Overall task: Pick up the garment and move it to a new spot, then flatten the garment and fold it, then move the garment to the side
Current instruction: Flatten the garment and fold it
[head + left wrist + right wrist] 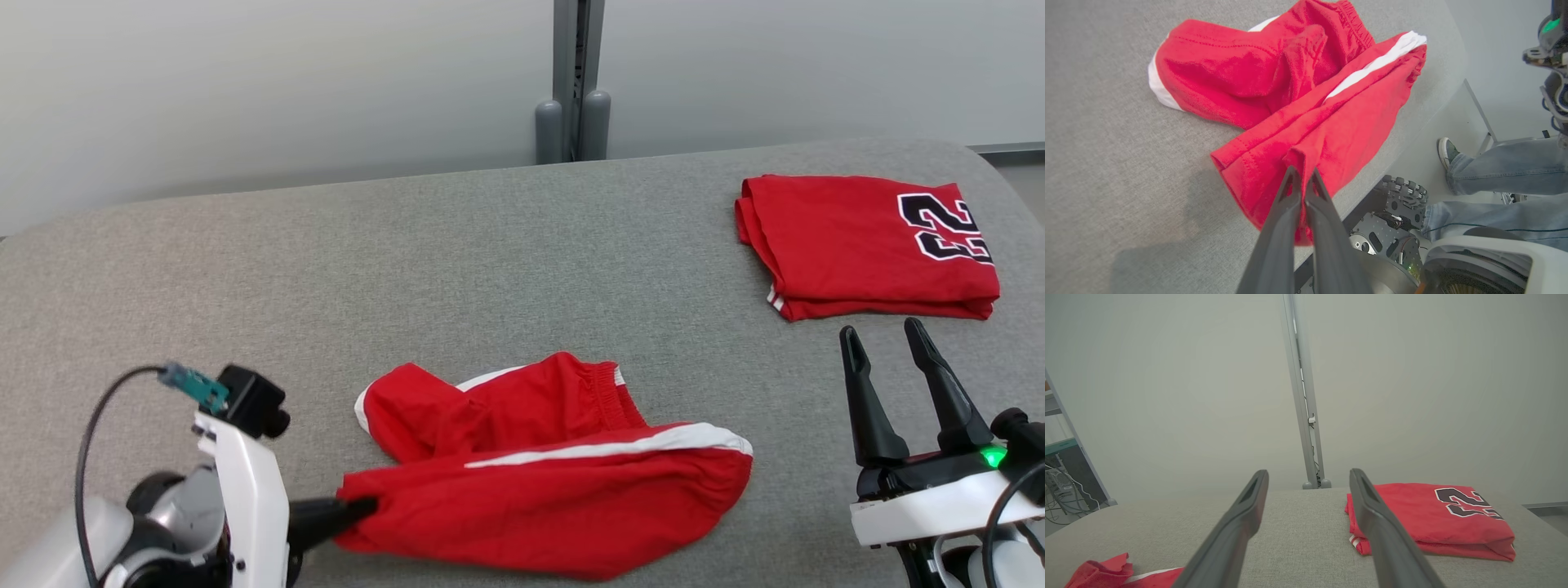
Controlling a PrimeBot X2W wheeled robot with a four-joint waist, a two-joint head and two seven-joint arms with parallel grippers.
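Observation:
The garment (555,490) is a pair of red shorts with white side stripes, lying crumpled near the front edge of the grey table (408,261). My left gripper (367,506) reaches in from the lower left and is shut on the hem at the garment's left end. In the left wrist view the two fingers of that gripper (1303,173) pinch a raised fold of the garment (1290,102). My right gripper (882,328) stands open at the lower right, apart from the garment, fingers pointing up. The right wrist view has the right gripper (1308,473) empty, with a bit of the garment (1106,571) at lower left.
A folded red jersey (857,245) with a black number lies at the table's far right, just beyond my right gripper. A grey post (575,82) stands behind the table. A person's jeans-clad legs (1494,175) and my wheeled base (1392,228) are past the table's front edge.

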